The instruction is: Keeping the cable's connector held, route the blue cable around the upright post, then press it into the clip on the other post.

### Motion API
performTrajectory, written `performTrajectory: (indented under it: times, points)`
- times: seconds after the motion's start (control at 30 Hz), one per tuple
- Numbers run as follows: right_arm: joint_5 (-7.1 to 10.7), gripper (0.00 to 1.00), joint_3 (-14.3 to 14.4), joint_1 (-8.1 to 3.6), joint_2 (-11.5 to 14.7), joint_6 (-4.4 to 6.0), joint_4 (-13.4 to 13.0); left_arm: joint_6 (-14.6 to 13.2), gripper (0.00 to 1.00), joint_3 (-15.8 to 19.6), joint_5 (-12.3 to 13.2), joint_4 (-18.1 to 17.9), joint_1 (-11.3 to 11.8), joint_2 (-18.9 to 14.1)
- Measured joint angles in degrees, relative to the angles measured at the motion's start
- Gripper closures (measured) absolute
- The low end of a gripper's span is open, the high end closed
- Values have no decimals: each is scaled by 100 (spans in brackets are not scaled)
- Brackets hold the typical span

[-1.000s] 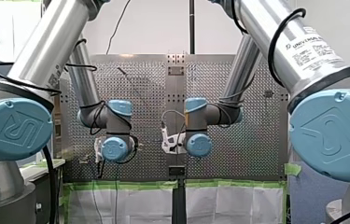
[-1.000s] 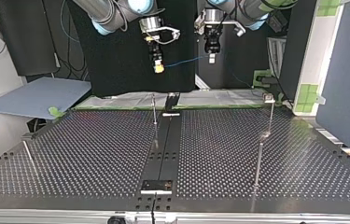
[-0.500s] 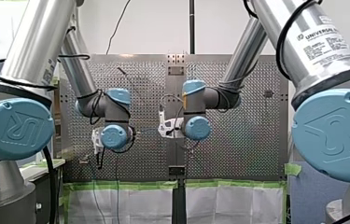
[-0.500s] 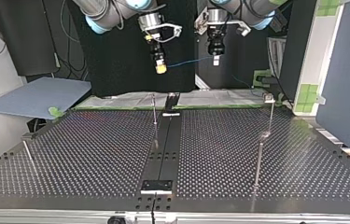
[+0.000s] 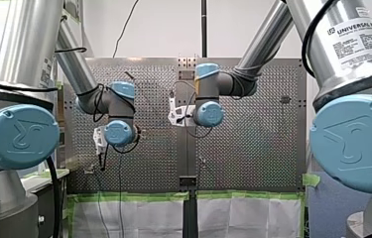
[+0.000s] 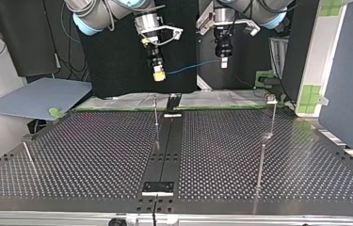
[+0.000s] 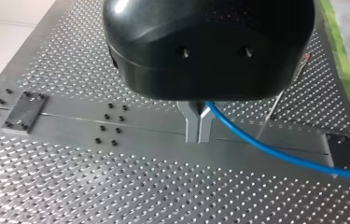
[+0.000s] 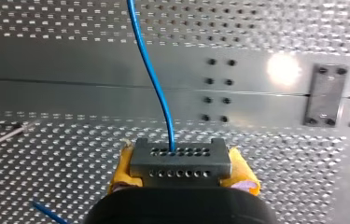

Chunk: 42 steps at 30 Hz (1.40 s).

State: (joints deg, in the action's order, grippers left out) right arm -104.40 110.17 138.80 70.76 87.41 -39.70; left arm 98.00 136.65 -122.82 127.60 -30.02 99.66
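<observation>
In the top view, the thin blue cable [image 6: 190,66] hangs in the air between my two grippers, above the table's far edge. My right gripper [image 6: 159,75], with yellow pads, is shut on the grey connector [image 8: 180,161], and the cable [image 8: 151,74] leaves it ahead of the fingers. My left gripper [image 7: 199,133] has its metal fingers shut on the cable [image 7: 275,151], which runs off to one side. It shows in the top view too, as my left gripper [image 6: 223,62]. A thin upright post [image 6: 156,110] stands near the middle rail. A taller post [image 6: 272,117] with a clip-like head [image 6: 271,99] stands at the right.
The perforated table [image 6: 84,155] has a dark middle rail [image 6: 167,146] with a small plate [image 6: 157,188] at its near end. A short pin [image 6: 28,153] stands at the top view's left. A blue-grey board [image 6: 37,96] lies beyond the far left corner.
In the top view my left gripper has shifted right and slightly down with the cable. There my right gripper has shifted slightly down with the connector. In the front view both wrists have risen.
</observation>
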Motion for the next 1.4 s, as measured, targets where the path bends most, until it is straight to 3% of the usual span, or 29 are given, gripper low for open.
performTrajectory:
  times: [0.43, 0.67, 0.9, 1.2, 1.4]
  points:
    - [30, 100, -291, -17, 680, 75, 653, 255, 100, -400, 28, 596, 208, -733]
    - [107, 100, -359, -46, 1018, 138, 746, 504, 100, -657, 47, 768, 325, -1113]
    - [310, 100, -654, -66, 804, 187, 898, 647, 100, -880, 96, 984, 423, -1446]
    - [374, 100, -1072, -66, 404, 199, 1054, 718, 100, -961, 101, 1165, 605, -1647]
    - [405, 100, -1360, -52, 319, 254, 1132, 711, 100, -1096, 144, 1314, 748, -1679]
